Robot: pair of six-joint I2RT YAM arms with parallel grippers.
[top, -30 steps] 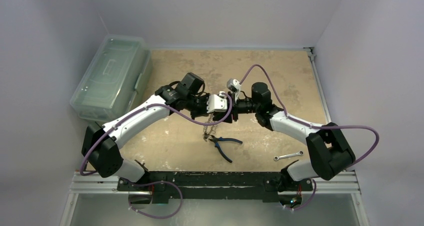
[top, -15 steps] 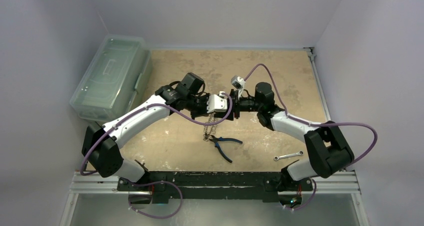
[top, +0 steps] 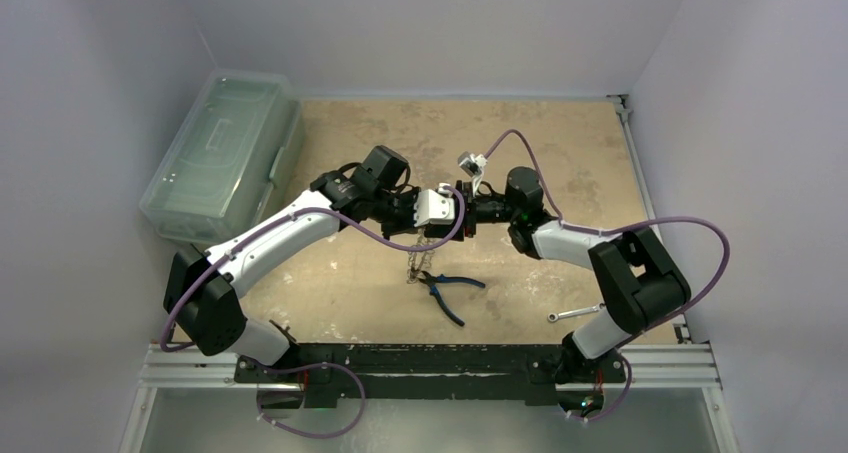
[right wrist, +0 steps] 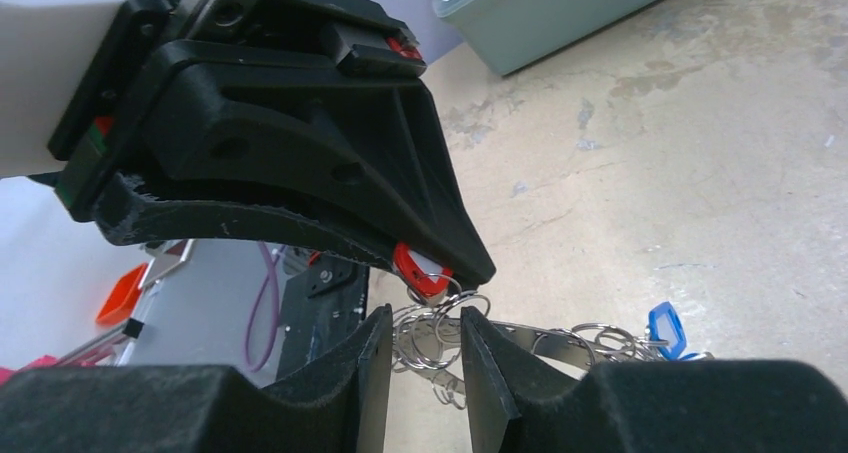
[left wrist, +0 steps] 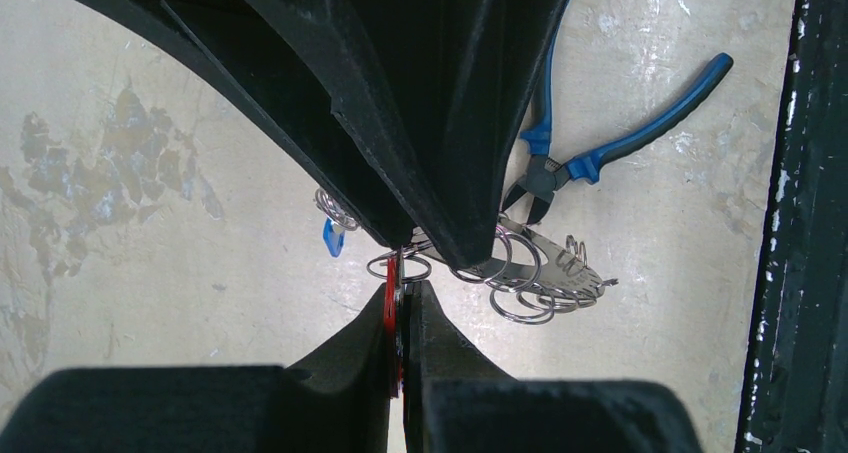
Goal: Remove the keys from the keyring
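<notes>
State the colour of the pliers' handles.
The pliers' handles are blue, clearest in the left wrist view.

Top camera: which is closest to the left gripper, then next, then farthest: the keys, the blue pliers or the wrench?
1. The keys, dangling just below the left gripper.
2. The blue pliers, just past the keys, toward the bases.
3. The wrench, far right.
</notes>
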